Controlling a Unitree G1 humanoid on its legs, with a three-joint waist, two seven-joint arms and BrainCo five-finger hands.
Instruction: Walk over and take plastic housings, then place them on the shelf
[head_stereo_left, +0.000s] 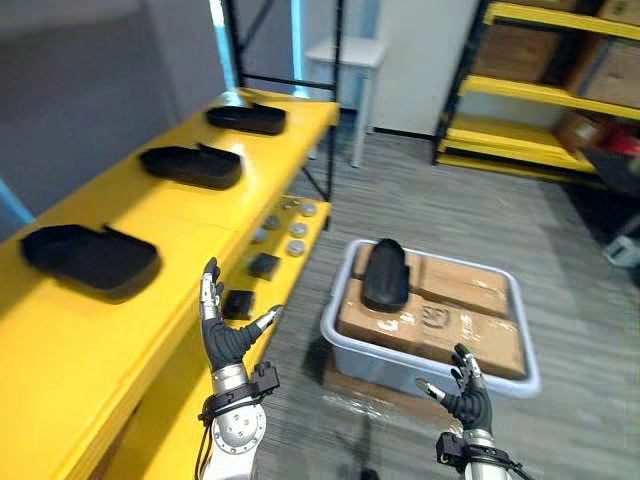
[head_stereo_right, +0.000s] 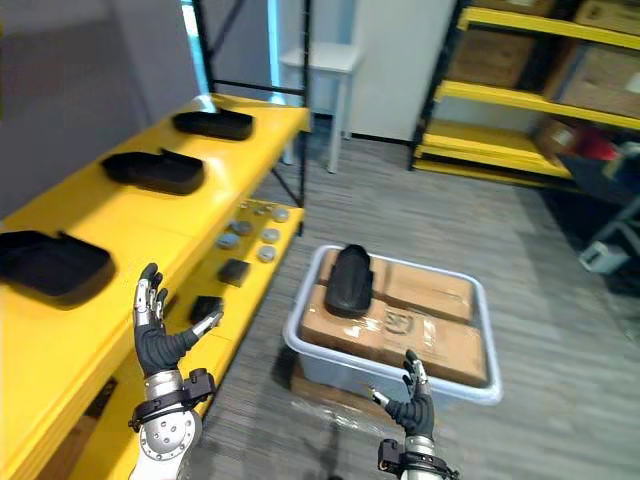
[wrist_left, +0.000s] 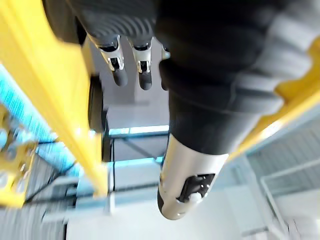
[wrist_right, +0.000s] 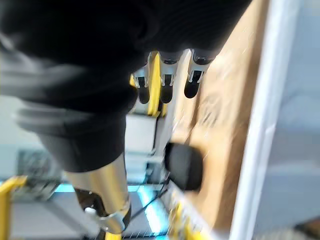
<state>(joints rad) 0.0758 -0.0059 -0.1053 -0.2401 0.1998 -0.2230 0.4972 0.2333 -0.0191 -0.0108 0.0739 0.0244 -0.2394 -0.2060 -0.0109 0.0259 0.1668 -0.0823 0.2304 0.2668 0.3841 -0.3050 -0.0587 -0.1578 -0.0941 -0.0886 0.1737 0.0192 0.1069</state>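
Three black plastic housings lie in a row on the yellow shelf (head_stereo_left: 120, 350) at the left: a near one (head_stereo_left: 90, 258), a middle one (head_stereo_left: 190, 165) and a far one (head_stereo_left: 246, 118). Another black housing (head_stereo_left: 385, 273) rests on cardboard boxes (head_stereo_left: 450, 310) inside a grey bin (head_stereo_left: 345, 352) on the floor. My left hand (head_stereo_left: 222, 335) is raised beside the shelf's edge, fingers straight, holding nothing. Low at the bin's near rim, my right hand (head_stereo_left: 465, 395) is open and empty too. The right wrist view has the bin's housing (wrist_right: 184, 165) past my fingers (wrist_right: 193, 82).
A lower yellow shelf level carries several round metal parts (head_stereo_left: 285, 225) and small black blocks (head_stereo_left: 262, 265). Yellow racking with cardboard boxes (head_stereo_left: 560, 90) stands at the back right, a white table (head_stereo_left: 345, 55) at the back. Grey plank floor lies between bin and racking.
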